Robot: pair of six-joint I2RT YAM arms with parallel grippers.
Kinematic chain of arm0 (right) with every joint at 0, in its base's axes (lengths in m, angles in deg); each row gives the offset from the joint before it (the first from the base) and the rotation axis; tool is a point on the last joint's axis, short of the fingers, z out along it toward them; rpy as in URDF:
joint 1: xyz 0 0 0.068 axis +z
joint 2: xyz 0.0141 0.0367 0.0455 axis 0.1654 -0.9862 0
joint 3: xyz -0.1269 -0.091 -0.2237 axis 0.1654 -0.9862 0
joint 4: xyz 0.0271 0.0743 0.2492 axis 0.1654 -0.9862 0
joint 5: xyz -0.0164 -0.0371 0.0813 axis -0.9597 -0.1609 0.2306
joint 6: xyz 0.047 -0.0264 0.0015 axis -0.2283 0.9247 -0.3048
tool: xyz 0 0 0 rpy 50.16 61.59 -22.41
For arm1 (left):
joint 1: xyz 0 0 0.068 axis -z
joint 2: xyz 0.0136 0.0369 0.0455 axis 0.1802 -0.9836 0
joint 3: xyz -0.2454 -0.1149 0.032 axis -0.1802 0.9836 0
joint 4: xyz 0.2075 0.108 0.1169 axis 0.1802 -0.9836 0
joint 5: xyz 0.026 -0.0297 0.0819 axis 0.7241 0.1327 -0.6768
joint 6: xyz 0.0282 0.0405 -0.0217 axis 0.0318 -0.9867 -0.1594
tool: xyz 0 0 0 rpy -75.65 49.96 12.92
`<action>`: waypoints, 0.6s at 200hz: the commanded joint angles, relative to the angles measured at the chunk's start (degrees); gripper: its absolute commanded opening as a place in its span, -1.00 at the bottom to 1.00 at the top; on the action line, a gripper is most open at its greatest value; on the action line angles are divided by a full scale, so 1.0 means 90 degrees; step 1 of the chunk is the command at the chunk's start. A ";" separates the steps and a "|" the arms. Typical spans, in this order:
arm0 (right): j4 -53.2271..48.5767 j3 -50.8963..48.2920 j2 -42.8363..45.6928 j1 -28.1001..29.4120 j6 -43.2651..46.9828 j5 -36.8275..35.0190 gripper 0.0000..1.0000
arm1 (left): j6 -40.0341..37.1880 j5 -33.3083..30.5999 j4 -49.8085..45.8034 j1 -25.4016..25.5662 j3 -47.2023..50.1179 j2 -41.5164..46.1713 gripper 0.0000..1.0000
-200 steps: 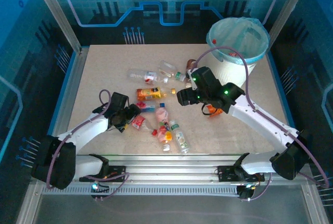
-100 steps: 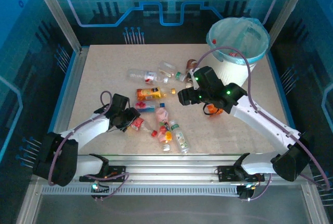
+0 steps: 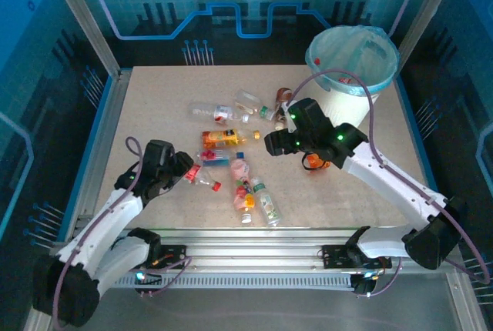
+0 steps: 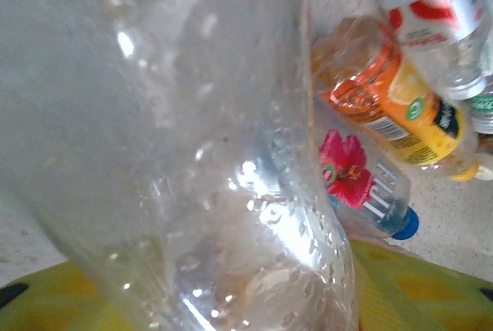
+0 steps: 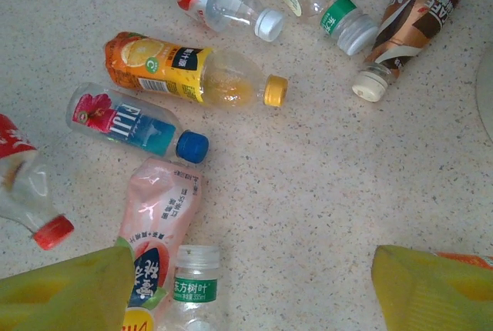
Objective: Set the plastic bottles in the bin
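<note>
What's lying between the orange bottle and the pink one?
A blue-capped bottle with a red flower label lies between the orange bottle and the pink bottle, in the right wrist view.

The table (image 5: 323, 192) looks like matt, finely speckled stone. At the centre of the left wrist view, the clear bottle (image 4: 192, 154) is glossy, dimpled plastic. The orange bottle (image 5: 192, 69), upper left, wears a shiny printed label. The bin (image 3: 350, 104), upper right, is smooth white plastic under a thin, crinkled blue film liner (image 3: 370, 50). The bottom rails (image 3: 262, 242) are ribbed metal.
</note>
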 commanded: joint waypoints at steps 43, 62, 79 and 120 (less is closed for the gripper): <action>0.0340 0.0325 0.0653 -0.0069 0.0188 0.0428 0.63 | -0.2033 -0.1068 -0.1071 -0.0031 -0.1857 0.0714 -0.05; 0.0739 0.0161 0.0933 -0.0073 0.0294 0.0626 0.63 | -0.2762 -0.1004 -0.0962 0.0138 -0.2448 0.0593 -0.11; 0.1064 0.0026 0.1175 -0.0075 0.0400 0.0780 0.62 | -0.3458 -0.1040 -0.0727 0.0546 -0.2890 0.0463 -0.17; 0.1836 -0.0259 0.1755 -0.0102 0.0670 0.1245 0.62 | -0.5327 -0.1928 -0.0008 0.2548 -0.3408 -0.0191 -0.22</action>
